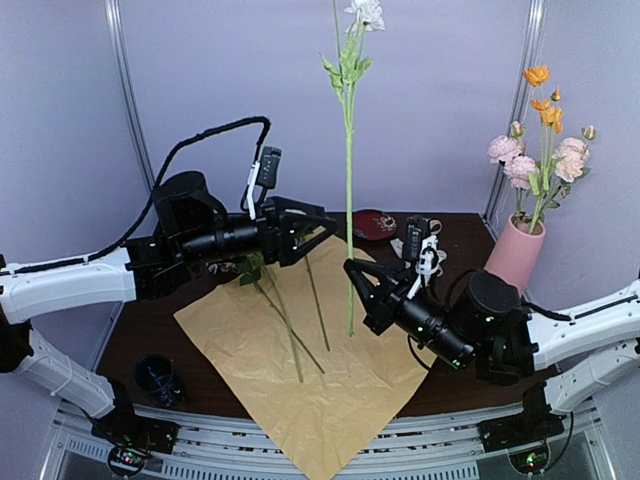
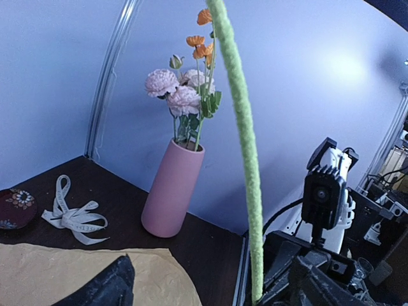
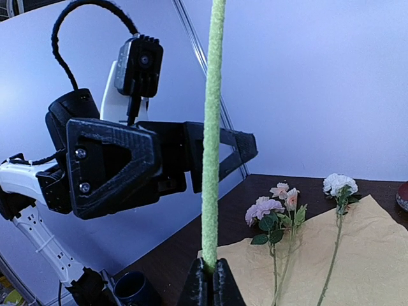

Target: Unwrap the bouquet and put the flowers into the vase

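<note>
Green-stemmed flower (image 1: pixel 349 200) clamped in right pincer (image 1: pixel 353 272), left pincer (image 1: pixel 326 230) spread beside it, ribbon (image 2: pixel 73 220) near vase (image 2: pixel 171 188)

From my remote station I can read no text, label, brand, number or sign in the overhead view or in either wrist view. The nearest things to a marking are a pale floral motif on the small dark red round dish (image 2: pixel 13 209) and a green indicator light on the black control box (image 1: pixel 128 458) at the left arm's base. Neither carries lettering I can make out.
</note>
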You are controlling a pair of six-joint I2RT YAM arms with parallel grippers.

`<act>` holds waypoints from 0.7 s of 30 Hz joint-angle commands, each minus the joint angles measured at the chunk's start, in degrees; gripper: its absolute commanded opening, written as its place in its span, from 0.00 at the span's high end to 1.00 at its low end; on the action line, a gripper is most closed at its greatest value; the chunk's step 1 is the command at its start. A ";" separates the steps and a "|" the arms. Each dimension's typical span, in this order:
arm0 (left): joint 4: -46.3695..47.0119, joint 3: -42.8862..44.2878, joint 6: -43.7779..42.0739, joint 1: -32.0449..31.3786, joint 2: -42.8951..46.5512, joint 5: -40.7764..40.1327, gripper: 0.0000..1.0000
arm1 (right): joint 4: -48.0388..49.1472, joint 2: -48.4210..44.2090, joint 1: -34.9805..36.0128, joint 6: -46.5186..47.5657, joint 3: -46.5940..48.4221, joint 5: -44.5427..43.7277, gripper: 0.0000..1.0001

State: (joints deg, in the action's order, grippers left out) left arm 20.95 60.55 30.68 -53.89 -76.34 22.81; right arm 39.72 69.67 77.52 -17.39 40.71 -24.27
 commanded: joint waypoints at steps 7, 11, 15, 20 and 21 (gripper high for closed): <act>7.08 2.15 4.25 -0.26 -2.94 8.77 0.21 | 7.28 2.06 2.42 9.38 -1.67 -4.60 1.00; 9.04 1.93 5.61 -0.34 -3.92 10.60 0.27 | 7.90 2.89 2.81 10.34 -1.61 -5.01 1.00; 10.12 2.15 6.13 -0.34 -4.75 11.61 0.33 | 8.32 3.53 2.98 10.27 -1.73 -5.11 1.00; 10.39 2.34 6.06 -0.51 -5.48 12.12 0.47 | 8.74 4.29 3.06 10.26 -1.63 -4.91 1.00; 10.50 2.29 6.13 -0.56 -5.63 12.28 0.52 | 8.63 4.49 3.07 10.27 -1.60 -4.87 1.00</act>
State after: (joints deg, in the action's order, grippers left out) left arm 27.33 60.99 36.51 -54.08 -81.36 33.41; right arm 46.37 73.54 80.07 -7.81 39.68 -28.42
